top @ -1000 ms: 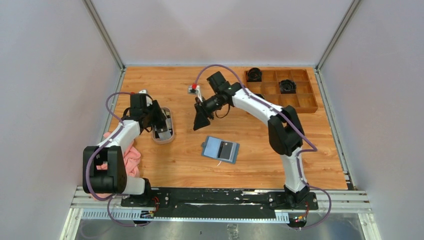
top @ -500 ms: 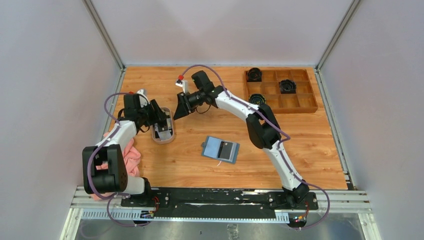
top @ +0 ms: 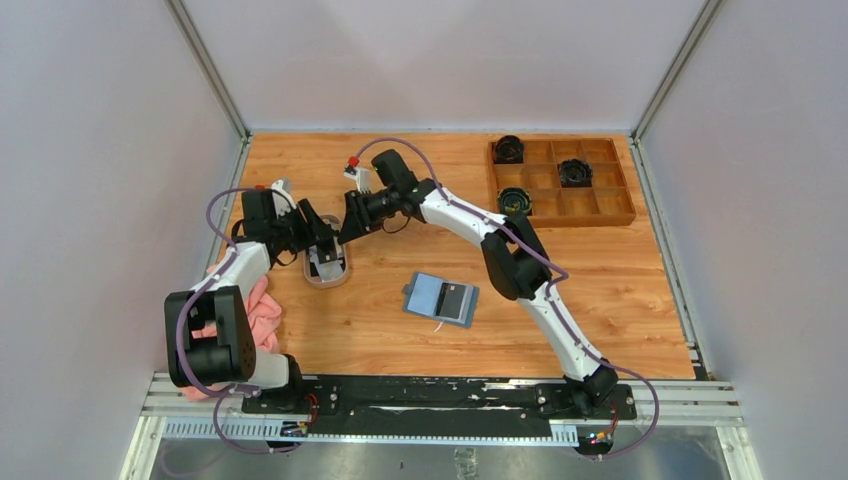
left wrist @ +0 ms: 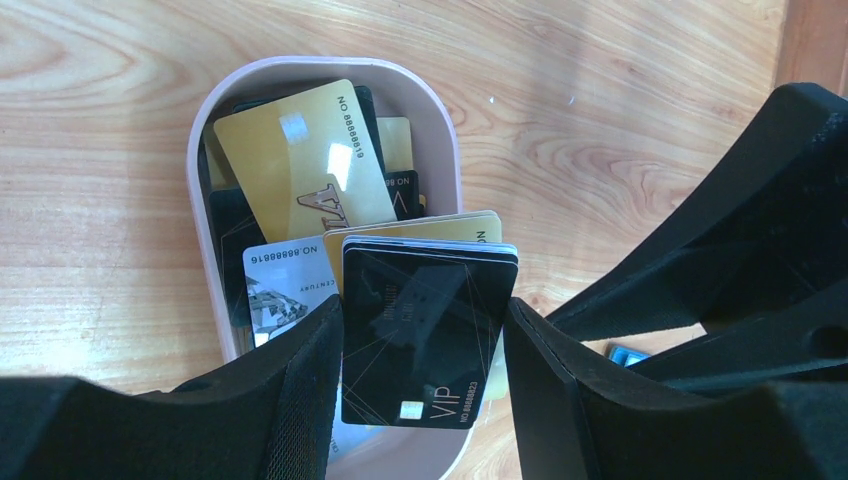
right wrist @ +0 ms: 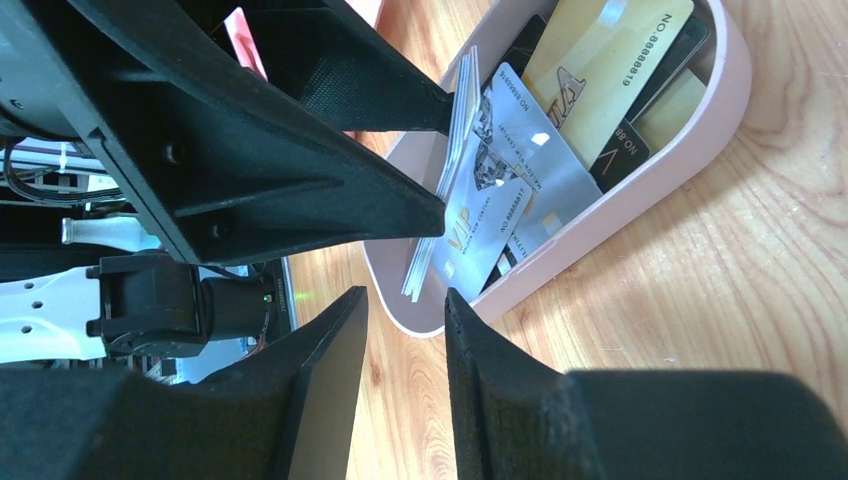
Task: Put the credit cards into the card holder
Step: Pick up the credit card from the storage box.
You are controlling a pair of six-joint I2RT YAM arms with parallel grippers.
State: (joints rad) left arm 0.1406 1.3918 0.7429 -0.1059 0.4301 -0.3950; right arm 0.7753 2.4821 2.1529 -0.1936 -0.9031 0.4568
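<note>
A stack of credit cards point(left wrist: 425, 330) with a black VIP card on top stands between the fingers of my left gripper point(left wrist: 423, 305), which is shut on its two edges, over a pale pink oval dish point(left wrist: 300, 65). More credit cards lie in the dish, a gold one point(left wrist: 305, 160) uppermost. My right gripper point(right wrist: 405, 300) hangs just short of the held stack point(right wrist: 440, 215), seen edge-on, its jaws narrowly apart with nothing between them. The teal card holder point(top: 441, 298) lies open on the table, right of the dish point(top: 326, 262) and away from both grippers.
A brown wooden compartment tray point(top: 562, 180) with black round parts sits at the back right. A pink cloth point(top: 258, 310) lies by the left arm's base. The two grippers point(top: 322, 248) point(top: 348, 222) are close together over the dish.
My right arm has swung left from the table's middle to the dish, and its jaws have narrowed. The left gripper has kept its hold on the stack with little movement.
</note>
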